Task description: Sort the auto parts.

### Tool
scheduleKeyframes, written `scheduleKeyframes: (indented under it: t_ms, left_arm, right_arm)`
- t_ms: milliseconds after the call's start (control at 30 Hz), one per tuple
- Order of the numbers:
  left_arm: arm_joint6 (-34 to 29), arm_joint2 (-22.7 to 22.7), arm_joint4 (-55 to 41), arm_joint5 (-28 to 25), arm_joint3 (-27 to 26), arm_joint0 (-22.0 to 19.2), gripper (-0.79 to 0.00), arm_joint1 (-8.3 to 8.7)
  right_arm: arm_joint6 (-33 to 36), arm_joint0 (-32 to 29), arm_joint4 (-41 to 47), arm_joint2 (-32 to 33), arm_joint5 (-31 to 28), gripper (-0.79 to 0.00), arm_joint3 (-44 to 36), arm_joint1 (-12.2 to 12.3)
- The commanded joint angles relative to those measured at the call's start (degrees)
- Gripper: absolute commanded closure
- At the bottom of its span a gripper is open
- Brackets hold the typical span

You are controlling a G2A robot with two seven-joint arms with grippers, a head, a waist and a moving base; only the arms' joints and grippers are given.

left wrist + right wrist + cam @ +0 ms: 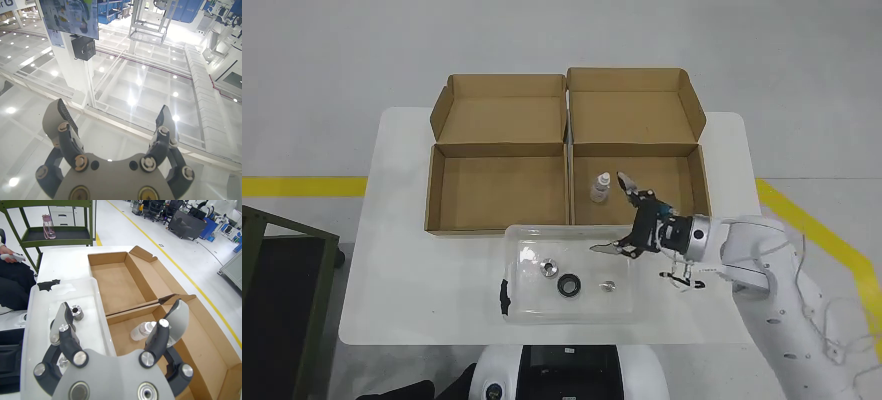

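My right gripper [614,214] is open and holds nothing. It hangs over the border between the clear plastic bin [522,310] and the right cardboard box [682,205]. In the right wrist view one of its fingers [65,311] is above the bin and the other is above the box, with the gripper [121,311] spread wide. The bin holds a metal cylinder [548,267] [76,312], a black ring [570,286] and a small metal piece [607,286] [63,362]. A white bottle [599,186] [142,330] lies in the right box. My left gripper [113,113] is open and points at the ceiling.
The left cardboard box [497,195] [117,279] stands open with nothing inside. A black scrap [48,285] sits on the bin's left rim. A green cart [56,236] with a pink bottle stands beyond the table. Bare white tabletop [392,250] lies left of the boxes.
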Motion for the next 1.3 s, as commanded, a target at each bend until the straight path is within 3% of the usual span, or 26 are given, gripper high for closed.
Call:
scheduleKeyframes:
  t_ms: [0,300,533,1067,1267]
  left_arm:
    - [0.0,0.0,0.0,0.0,0.0,0.0,-0.785,0.0]
    - [0.0,0.0,0.0,0.0,0.0,0.0,-0.785,0.0]
    - [0.0,0.0,0.0,0.0,0.0,0.0,-0.785,0.0]
    - [0.0,0.0,0.0,0.0,0.0,0.0,-0.785,0.0]
    - [0.0,0.0,0.0,0.0,0.0,0.0,-0.785,0.0]
  right_arm:
    - [3.2,-2.0,1.0,0.7,-0.3,-0.785,-2.8,0.4]
    - [13.3,-9.1,3.1,4.0,-2.7,-0.785,-11.7,2.1]
    - [15.1,-11.9,1.2,5.1,-2.3,-0.785,-13.1,2.8]
    - [14.9,-12.1,0.2,5.0,-1.5,-0.785,-13.1,2.9]
    - [19.6,-10.3,-1.3,1.7,-2.9,-0.785,-13.1,3.3]
